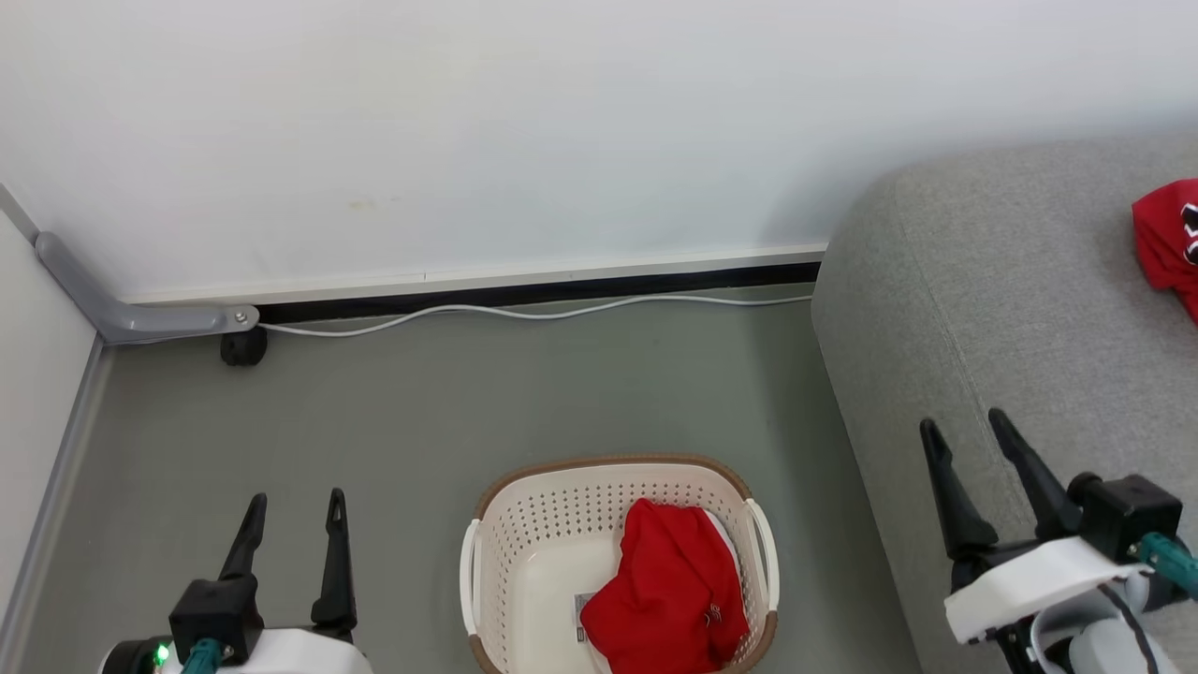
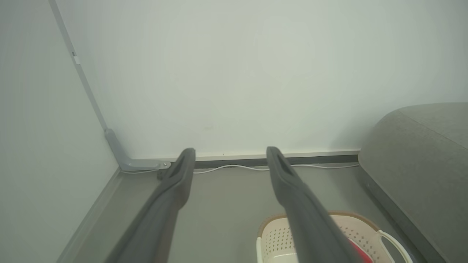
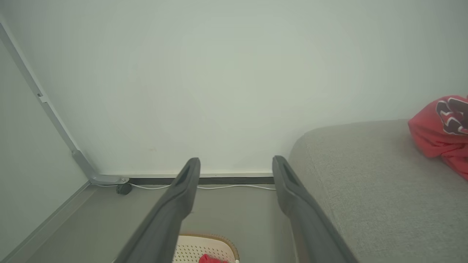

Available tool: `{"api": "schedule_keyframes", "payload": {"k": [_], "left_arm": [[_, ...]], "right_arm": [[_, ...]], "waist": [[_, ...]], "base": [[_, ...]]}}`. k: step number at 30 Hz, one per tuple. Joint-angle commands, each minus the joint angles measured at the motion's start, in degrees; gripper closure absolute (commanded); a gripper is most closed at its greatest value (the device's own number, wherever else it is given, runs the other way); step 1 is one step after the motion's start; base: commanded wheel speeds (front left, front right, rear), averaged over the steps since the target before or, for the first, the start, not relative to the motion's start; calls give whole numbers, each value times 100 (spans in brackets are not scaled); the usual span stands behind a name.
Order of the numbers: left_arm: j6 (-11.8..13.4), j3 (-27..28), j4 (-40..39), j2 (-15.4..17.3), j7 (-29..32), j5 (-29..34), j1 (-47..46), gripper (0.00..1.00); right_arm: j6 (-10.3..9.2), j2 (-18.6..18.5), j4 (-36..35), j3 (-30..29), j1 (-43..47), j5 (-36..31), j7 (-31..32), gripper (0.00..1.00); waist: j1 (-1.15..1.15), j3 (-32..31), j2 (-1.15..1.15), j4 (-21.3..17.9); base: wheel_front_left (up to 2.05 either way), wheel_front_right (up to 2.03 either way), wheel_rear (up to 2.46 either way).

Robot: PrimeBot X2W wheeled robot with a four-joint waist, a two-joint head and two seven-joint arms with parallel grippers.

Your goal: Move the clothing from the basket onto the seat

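Now, one piece of the clothing (image 1: 669, 585) lies crumpled against the basket (image 1: 524, 524) right wall, another red garment (image 1: 1165, 239) at the seat (image 1: 983, 309) right edge, while left gripper (image 1: 296, 501) and right gripper (image 1: 964, 421) hang spread and empty; being soft and light, it is probably best pinched at its raised top fold.

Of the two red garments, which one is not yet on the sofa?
The red garment crumpled in the white basket; the other garment lies on the grey sofa.
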Motion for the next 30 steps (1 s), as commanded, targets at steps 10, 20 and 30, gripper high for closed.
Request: {"api": "schedule_keyframes", "payload": {"k": [10, 20, 30], "left_arm": [[-62, 123, -222, -10, -28, 97, 215, 0], [-57, 55, -192, -27, -28, 48, 208, 0], [22, -302, -104, -29, -28, -143, 1, 0]], "right_arm": [[7, 96, -108, -38, 210, -239, -31, 0], [7, 156, -41, -82, 210, -339, -31, 0], [7, 63, -90, 16, 99, -238, -31, 0]], "waist": [[0, -36, 0, -83], [0, -29, 0, -113], [0, 338, 0, -83]], "base": [[0, 0, 0], [0, 0, 0], [0, 0, 0]]}}
